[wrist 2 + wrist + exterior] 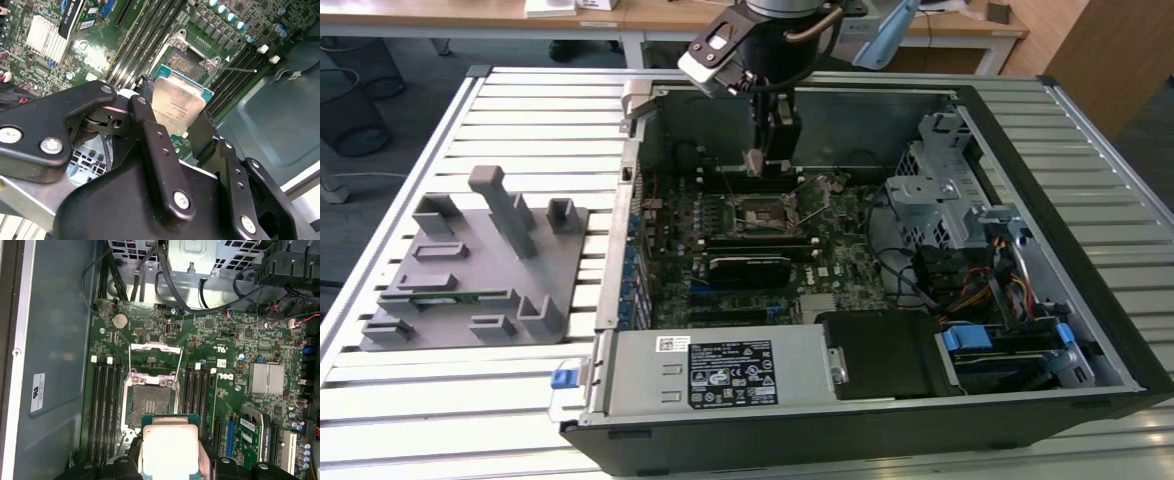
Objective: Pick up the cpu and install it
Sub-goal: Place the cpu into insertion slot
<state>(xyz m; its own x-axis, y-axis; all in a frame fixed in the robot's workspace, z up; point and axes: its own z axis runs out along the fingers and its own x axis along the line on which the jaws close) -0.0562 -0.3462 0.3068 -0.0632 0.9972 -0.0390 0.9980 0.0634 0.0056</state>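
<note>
My gripper point(769, 158) hangs inside the open computer case point(1014, 150), shut on the cpu point(754, 163). In both wrist views the cpu point(179, 100) point(170, 447) shows as a silvery square plate with a green edge, clamped between the two black fingers point(146, 117). It is held a little above the motherboard point(720, 290), close to the far rim of the socket point(150, 405) point(766, 212). The socket stands open, its metal cover frame point(152, 357) swung back and the bare contact field showing. The cpu and socket are apart.
Memory slots point(105, 410) flank the socket on both sides. A silver drive cage point(931, 190) and cable bundle point(987, 270) stand at the exterior view's right. A grey fixture point(480, 265) with a green memory stick point(447, 297) lies outside the case on the slatted table.
</note>
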